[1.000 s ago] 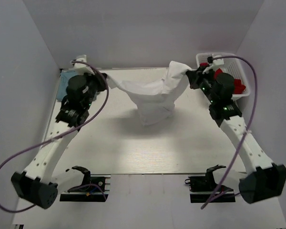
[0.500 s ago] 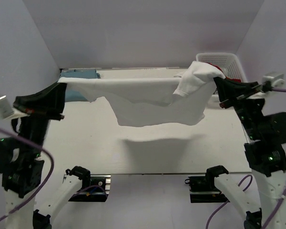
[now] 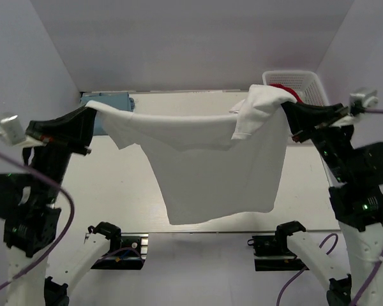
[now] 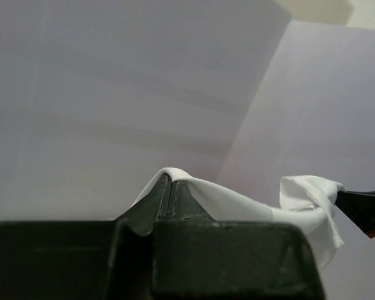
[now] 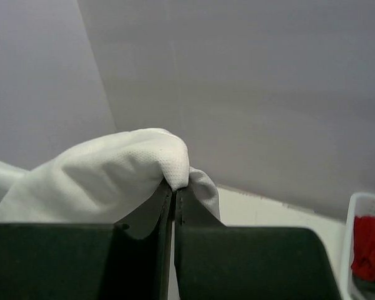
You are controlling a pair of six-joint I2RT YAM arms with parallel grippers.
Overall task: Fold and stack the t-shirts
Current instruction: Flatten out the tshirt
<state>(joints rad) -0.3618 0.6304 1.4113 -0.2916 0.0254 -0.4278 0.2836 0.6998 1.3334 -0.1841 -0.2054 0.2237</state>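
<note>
White t-shirt [image 3: 210,159]: where is it held, and how does it lie from the fingers?
— It is held up in the air above the desk [image 3: 124,191], spread wide. Its upper edge is stretched from one side to the other and its body hangs straight down below the grip points.
— By what is that edge held?
— One end is pinched by the left fingers [image 3: 83,121] and the other by the right fingers [image 3: 300,115]. In both wrist views the fingers are seen pressed together on white cloth, which is draped over the tips.
— So which arm is nearer?
— Neither is favoured; each end is already gripped. The long axis of the held edge runs left to right, level with the fingers. On the right, a sleeve is folded over and bunched at the corner.
— What does the coming move turn on?
— Probably on the cloth being lowered flat, since all of it lies beneath the fingers. Whether the hem touches the desk cannot be told.
— And what lies beyond?
— A light blue t-shirt [image 3: 108,101] is seen at the far left, behind the left fingers. At the far right a basket [image 3: 309,78] is seen, with a red garment [image 3: 285,88] in it.
</note>
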